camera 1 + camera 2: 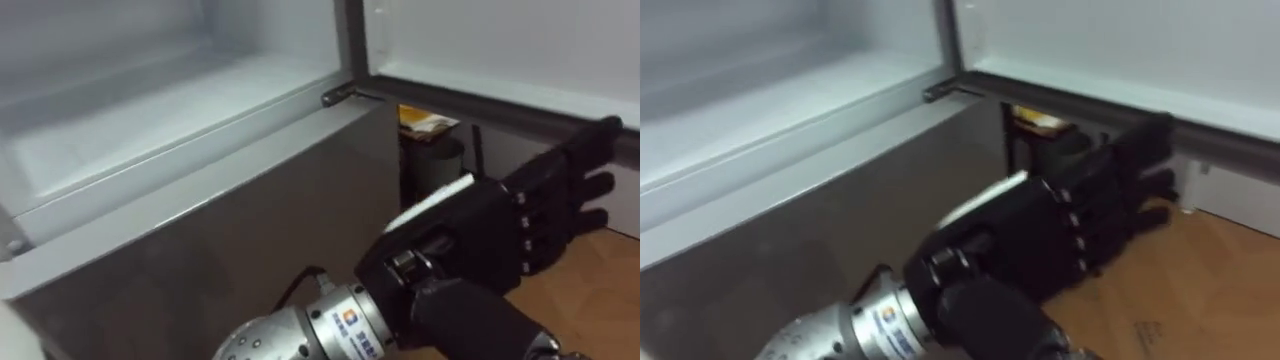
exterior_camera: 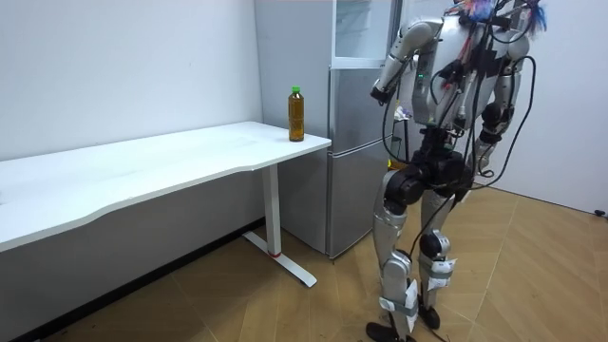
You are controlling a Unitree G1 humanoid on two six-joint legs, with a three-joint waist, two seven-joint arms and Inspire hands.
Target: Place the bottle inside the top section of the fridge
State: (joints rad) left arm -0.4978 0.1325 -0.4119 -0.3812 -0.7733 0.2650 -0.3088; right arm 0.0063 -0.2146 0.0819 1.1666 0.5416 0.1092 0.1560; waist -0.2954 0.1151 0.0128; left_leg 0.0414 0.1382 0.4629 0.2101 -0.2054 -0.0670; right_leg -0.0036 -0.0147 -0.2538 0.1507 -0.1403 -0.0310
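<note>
The green-capped bottle [image 2: 296,113] is standing at the corner of the white bench [image 2: 171,161], just beside the fridge [image 2: 356,161], with neither hand on it. The left hand [image 1: 520,215] is reaching, fingers straight and released, to the lower edge of the open upper door [image 1: 500,45]. The right hand [image 2: 482,142] is hanging low, and its fingers cannot be read. Door-opening seems to be the step in hand. Next, the robot needs to turn to the bench and grasp the bottle.

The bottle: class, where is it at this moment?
In the room view the bottle stands upright on the white table, at its end nearest the fridge.
</note>
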